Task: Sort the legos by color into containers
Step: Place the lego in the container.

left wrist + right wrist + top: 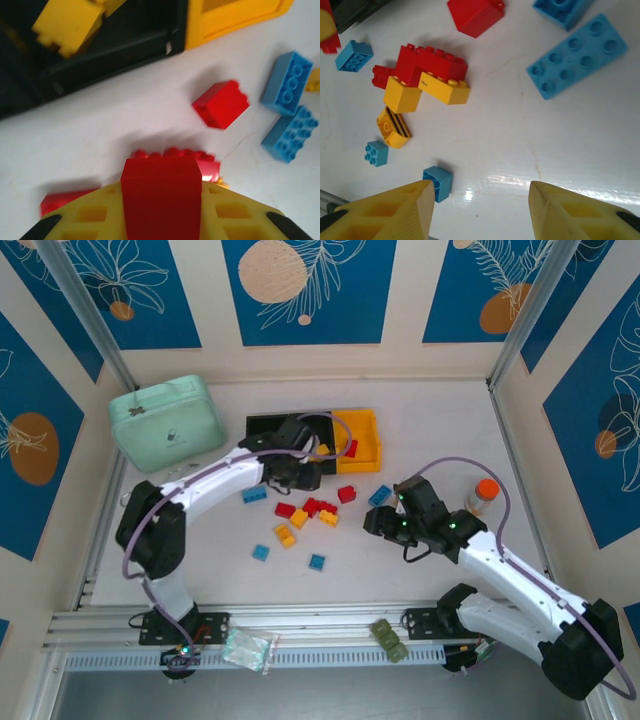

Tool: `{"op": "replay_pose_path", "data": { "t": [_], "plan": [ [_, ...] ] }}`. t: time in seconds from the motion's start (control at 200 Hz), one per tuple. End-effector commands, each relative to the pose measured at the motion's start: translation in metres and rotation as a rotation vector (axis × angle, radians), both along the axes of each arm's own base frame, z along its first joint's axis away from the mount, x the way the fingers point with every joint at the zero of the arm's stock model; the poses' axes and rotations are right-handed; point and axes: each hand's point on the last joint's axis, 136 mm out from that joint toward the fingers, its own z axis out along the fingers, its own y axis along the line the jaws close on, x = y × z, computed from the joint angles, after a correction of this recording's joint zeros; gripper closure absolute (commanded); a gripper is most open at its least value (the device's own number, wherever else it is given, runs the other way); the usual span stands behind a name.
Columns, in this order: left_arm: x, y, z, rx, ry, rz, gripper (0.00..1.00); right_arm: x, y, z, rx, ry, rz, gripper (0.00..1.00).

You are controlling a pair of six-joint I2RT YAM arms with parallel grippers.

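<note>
White desk (440, 430): your left end effector (161, 205) grips a red brick (161, 182) near the yellow bin (376, 440); your right end effector (481, 200) hangs half open, empty.

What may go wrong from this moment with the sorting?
1. The left claw grips a red brick; the black bin ahead already holds a yellow brick, so colours might mix.
2. The red-and-yellow cluster looks joined; the open right claw might lift both colours.
</note>
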Motion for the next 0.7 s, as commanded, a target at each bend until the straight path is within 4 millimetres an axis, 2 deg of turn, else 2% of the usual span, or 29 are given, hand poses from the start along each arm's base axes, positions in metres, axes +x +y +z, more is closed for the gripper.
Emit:
{"op": "replay_pose_path", "data": {
  "t": [0.0,0.19,0.425,0.695],
  "plan": [
    [0.006,-0.025,0.003,0.001,0.021,-0.041,0.77,-0.01,-0.019,-0.008,-0.017,0.035,-0.078,0.47],
    [0.036,-0.061,0.003,-0.002,-0.002,-0.06,0.77,-0.02,-0.031,-0.012,-0.003,0.042,-0.128,0.47],
    [0.073,-0.097,-0.001,-0.016,-0.032,-0.063,0.77,-0.029,-0.037,-0.019,-0.001,0.069,-0.155,0.47],
    [0.104,-0.126,-0.012,-0.019,-0.063,-0.07,0.75,-0.034,-0.042,-0.023,-0.004,0.088,-0.178,0.47]
  ]
}}
